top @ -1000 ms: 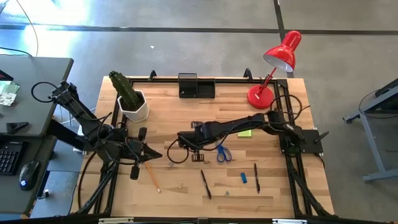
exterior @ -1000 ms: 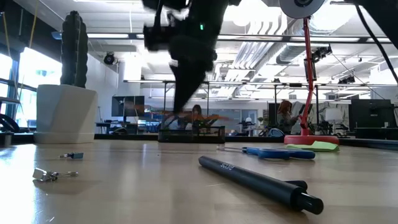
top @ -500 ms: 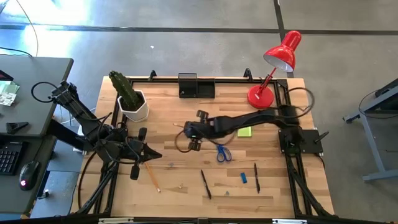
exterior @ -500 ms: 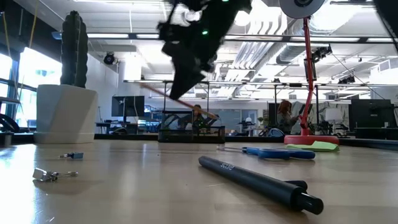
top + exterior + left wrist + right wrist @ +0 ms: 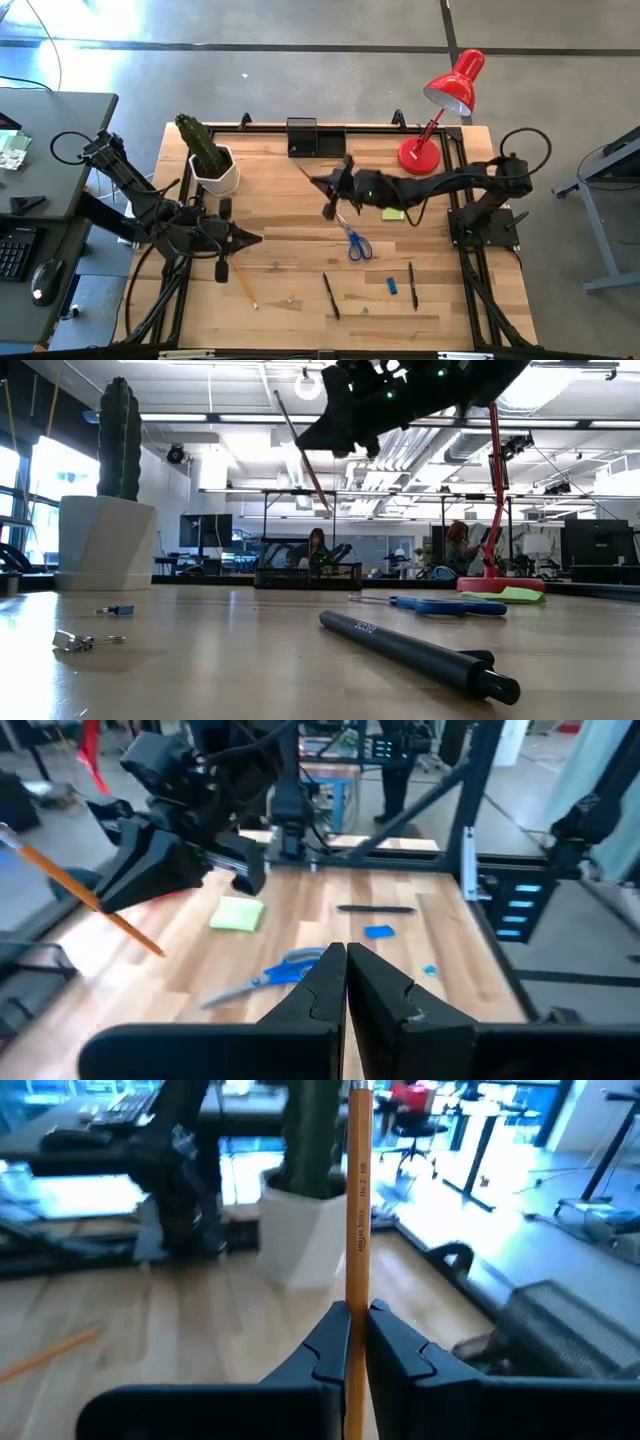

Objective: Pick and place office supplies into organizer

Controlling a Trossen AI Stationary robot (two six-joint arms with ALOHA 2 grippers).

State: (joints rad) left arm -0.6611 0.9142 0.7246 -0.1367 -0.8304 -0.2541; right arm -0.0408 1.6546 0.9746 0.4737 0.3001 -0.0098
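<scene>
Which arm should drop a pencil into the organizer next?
Right: its end effector already grips a pencil near the organizer. The left end effector is shut, empty, farther away.

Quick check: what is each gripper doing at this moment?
Left gripper: shut, empty, waiting at the table's left edge.
Right gripper: shut on a thin orange-wood pencil, raised above the table near the small black rectangular organizer.
</scene>
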